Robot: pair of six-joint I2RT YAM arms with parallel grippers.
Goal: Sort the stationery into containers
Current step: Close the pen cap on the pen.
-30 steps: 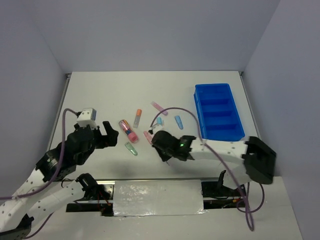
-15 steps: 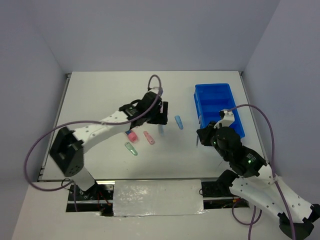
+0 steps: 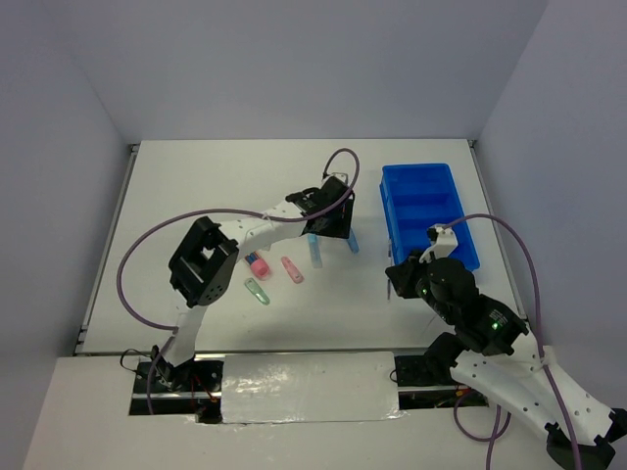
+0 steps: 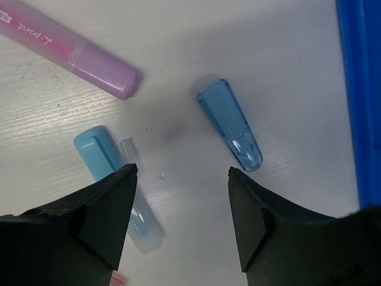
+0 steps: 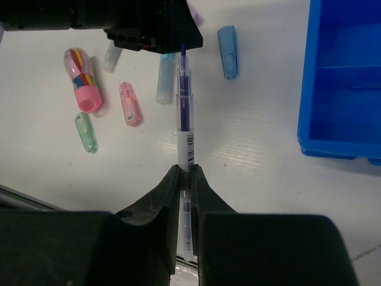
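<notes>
My left gripper point(image 3: 333, 223) point(image 4: 181, 174) hovers open over bare table, a dark blue cap point(image 4: 229, 124) point(image 3: 350, 240) just ahead of its right finger and a pale blue cap point(image 4: 113, 173) point(image 3: 315, 251) beside its left finger. A lilac marker point(image 4: 71, 56) lies further off. My right gripper point(image 3: 396, 281) point(image 5: 186, 170) is shut on a thin clear pen point(image 5: 185, 119) with violet ink, pointing forward above the table. The blue tray point(image 3: 468, 257) point(image 5: 333, 149) stands to its right, its compartments showing nothing inside.
A pink marker point(image 3: 258, 264) point(image 5: 82, 80), a pink cap point(image 3: 291, 269) point(image 5: 130, 102) and a green cap point(image 3: 257, 291) point(image 5: 87, 132) lie left of centre. A small clear cap point(image 5: 111, 58) rests near the left gripper. Walls close the table's back and sides.
The left arm has stretched out from the near left to the caps beside the tray, its jaws narrowing somewhat. The right gripper has risen from the pile and moved right to beside the tray with the pen.
</notes>
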